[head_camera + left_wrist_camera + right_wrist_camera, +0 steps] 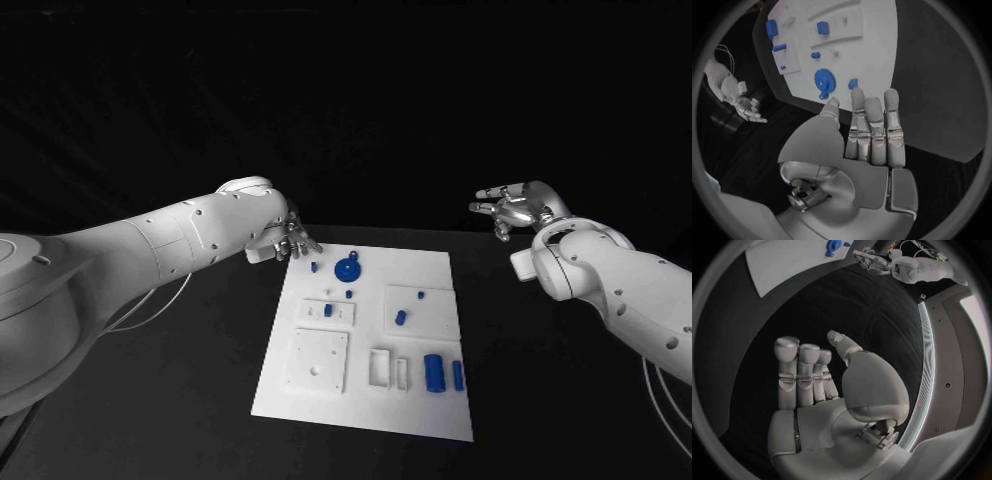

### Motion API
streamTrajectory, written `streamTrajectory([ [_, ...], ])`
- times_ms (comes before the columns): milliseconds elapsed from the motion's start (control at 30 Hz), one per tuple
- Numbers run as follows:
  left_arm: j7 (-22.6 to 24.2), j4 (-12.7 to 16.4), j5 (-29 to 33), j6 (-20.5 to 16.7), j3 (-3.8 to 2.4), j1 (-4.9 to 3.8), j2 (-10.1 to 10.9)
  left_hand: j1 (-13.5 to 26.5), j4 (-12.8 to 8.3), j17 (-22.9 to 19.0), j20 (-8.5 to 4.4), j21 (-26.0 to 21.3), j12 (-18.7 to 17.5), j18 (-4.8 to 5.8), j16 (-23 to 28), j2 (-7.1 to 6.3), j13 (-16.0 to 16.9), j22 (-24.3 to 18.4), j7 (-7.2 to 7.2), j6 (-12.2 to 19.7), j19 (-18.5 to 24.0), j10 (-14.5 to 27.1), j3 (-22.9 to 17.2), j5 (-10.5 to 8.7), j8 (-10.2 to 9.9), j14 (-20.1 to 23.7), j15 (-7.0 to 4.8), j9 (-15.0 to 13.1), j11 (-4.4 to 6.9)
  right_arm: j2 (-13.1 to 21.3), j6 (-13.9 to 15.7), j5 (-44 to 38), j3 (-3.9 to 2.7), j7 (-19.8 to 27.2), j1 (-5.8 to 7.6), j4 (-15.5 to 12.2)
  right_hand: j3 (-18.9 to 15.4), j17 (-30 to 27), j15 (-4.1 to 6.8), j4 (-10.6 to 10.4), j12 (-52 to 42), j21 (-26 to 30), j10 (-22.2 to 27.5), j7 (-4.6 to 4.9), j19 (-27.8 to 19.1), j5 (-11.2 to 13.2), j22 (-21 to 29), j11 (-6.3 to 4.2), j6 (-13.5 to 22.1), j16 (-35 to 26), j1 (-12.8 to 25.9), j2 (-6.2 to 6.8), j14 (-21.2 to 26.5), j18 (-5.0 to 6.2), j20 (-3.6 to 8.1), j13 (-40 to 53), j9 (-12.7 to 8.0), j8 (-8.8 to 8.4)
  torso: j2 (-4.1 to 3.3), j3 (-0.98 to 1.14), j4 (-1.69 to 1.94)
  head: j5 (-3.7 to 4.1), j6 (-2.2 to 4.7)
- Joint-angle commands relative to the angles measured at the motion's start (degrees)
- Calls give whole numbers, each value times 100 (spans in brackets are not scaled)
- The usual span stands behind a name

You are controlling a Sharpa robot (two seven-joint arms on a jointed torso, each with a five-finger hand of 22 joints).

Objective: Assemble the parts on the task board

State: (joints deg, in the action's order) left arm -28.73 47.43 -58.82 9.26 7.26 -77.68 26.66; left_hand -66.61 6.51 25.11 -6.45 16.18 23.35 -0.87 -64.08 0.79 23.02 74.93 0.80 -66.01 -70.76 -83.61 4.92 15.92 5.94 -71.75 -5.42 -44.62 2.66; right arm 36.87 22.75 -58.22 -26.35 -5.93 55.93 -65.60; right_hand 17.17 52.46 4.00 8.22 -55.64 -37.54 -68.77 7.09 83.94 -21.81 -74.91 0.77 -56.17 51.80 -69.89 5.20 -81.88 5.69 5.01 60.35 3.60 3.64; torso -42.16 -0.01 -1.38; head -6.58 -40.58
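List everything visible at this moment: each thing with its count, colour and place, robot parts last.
Flat rectangular task board: one, white, mid-table.
Round gear-like part: one, blue, far left area of the board, just ahead of the left hand.
Flat-lying cylinder parts: two, blue, near right area of the board.
Smaller pieces: several, blue, scattered mid-board; exact count unclear.
Table: one, black, under the board.
Left hand: silver, empty, fingers apart, at the board's far left corner.
Right hand: silver, empty, fingers apart, raised beyond the board's far right corner.

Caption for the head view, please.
Left hand hovers open at the board's far corner near the blue gear; right hand open, off the board.
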Motion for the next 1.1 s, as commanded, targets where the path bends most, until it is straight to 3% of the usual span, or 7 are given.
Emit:
streamTrajectory([
  [33, 136, -107, 15, 226, -2, 20, -59, 13, 31, -8, 2, 8, 19, 63, -14, 15, 5, 104, -2, 25, -2, 43, 16, -13, 16, 49, 9, 5, 17, 9, -12, -46, -3, 30, -2, -35, -33, -6, 1, -9, 31, 23, 76, -6, 306, -18, -95, -53, -45, -37, 26, -8, -26, 89, 1, -4, 6, -8, -64, -12, -24, -3, 36],
  [367, 171, -363, -45, 333, -2, 57, -171, 63, 53, -28, 5, 23, 36, 56, -35, 18, 10, 103, 0, 40, -4, 55, 29, -31, 55, 46, 10, 21, 15, 17, -14, -46, -4, 23, -2, -74, -33, -6, 1, -9, 31, 23, 76, -6, 306, -18, -95, -53, -45, -37, 26, -8, -26, 89, 1, -4, 6, -8, -111, -21, -60, -12, 74],
  [633, 182, -430, -19, 554, 0, 87, -223, 128, 88, -29, 4, 56, 97, 62, -100, -30, 47, 106, 2, 63, 17, 81, 18, -54, 107, 72, 10, 6, 15, 11, -17, -46, -4, 20, -1, -73, -24, -1, 2, -14, 27, 21, 72, -7, 307, -27, -89, -54, -49, -46, 15, -3, -30, 87, 3, -6, 6, -8, -105, -22, -44, 3, 58],
  [1100, 184, -455, 54, 657, 1, 105, -225, 172, 136, -48, 10, 71, 111, 57, -110, 25, 49, 105, 4, 77, 29, 96, -7, -38, 109, 85, 15, 19, 11, -6, -25, -46, -4, 16, -1, -52, -24, -1, 2, -14, 27, 21, 72, -7, 307, -27, -89, -54, -49, -46, 15, -3, -30, 87, 3, -6, 6, -8, -106, -21, -47, 2, 59],
])
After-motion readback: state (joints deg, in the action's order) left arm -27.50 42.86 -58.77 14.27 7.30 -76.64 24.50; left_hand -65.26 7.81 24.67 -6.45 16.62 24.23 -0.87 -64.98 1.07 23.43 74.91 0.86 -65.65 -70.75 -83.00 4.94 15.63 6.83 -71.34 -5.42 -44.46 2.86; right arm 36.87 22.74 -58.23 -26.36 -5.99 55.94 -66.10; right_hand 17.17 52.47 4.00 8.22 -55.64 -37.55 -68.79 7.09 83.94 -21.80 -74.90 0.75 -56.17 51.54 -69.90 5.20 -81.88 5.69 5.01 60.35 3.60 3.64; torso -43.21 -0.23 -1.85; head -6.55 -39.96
